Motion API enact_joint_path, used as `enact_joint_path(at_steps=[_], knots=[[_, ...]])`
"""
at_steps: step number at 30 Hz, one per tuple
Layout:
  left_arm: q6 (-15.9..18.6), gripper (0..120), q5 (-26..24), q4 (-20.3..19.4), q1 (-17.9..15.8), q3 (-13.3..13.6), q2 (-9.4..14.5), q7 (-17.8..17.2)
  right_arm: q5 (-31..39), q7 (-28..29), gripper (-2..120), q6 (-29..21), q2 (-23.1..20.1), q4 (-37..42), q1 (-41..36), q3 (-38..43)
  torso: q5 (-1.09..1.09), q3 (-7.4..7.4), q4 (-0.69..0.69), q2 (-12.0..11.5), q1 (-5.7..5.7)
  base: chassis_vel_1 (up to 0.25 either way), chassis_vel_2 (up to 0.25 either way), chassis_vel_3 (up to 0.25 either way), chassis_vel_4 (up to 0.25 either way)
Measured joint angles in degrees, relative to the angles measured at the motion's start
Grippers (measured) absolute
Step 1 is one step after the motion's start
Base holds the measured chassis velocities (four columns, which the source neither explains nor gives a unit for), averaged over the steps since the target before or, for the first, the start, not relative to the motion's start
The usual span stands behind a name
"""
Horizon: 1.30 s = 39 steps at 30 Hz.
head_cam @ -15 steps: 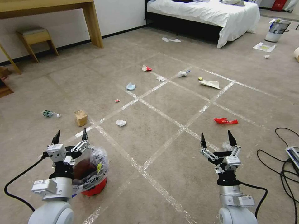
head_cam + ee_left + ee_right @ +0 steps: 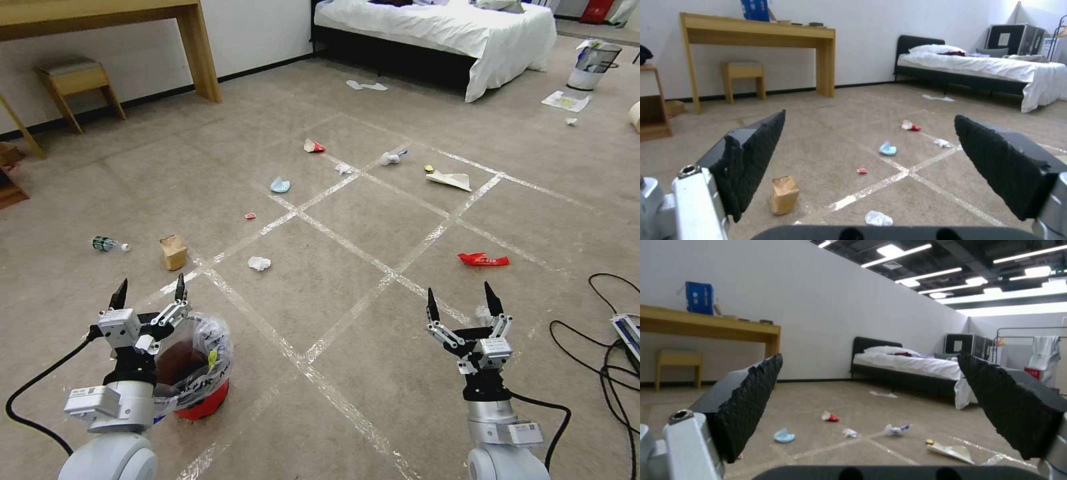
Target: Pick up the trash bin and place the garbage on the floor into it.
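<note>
Light, thin-walled trash bin (image 2: 200, 393), slippery liner: best taken at rim, 9 o'clock side. Left end effector (image 2: 149, 291) just above, released; right end effector (image 2: 463, 299) released, idle.

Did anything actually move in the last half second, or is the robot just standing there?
Barely. The right gripper held its height, open and empty. The left gripper stayed open beside the trash bin; the bin and the garbage, like the red wrapper, kept their places.
</note>
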Motion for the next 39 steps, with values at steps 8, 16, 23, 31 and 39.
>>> enact_joint_path(at_steps=[8, 16, 23, 31, 39], knots=[[-0.05, 100, 0.11, -0.30, 0.23, -0.09, -0.20, 0.00, 0.00, -0.07, 100, 0.14, -0.11, -0.25, 0.11, 0.07, 0.00, 0.00, 0.00, 0.00, 0.00, 0.000, 0.000, 0.000, 0.000], [-0.07, 100, 0.11, -0.30, 0.19, -0.10, -0.16, 0.00, 0.00, -0.10, 100, 0.38, -0.04, -0.45, 0.13, 0.20, 0.00, 0.00, 0.00, 0.00, 0.00, -0.009, 0.006, 0.009, -0.013], [-0.10, 100, -0.23, -0.30, 0.18, -0.44, 0.09, -0.01, 0.06, -0.13, 100, 0.55, 0.10, -0.58, 0.08, 0.16, 0.00, 0.00, 0.00, 0.00, 0.00, -0.059, 0.044, 0.058, -0.052], [1.10, 100, -0.46, -1.04, 0.03, -1.46, 0.74, -2.73, 0.03, 0.20, 100, 0.98, -0.31, -0.65, 0.19, 0.05, 0.00, 0.01, 0.00, 0.00, 0.01, -0.040, 0.058, 0.037, -0.056], [17.91, 100, -7.24, -6.66, 2.30, -8.10, 7.16, -13.31, 0.82, -0.48, 100, 1.86, -1.14, -1.35, 0.68, 0.61, 0.00, 0.00, 0.01, 0.00, 0.00, 0.000, 0.000, 0.000, 0.000]])
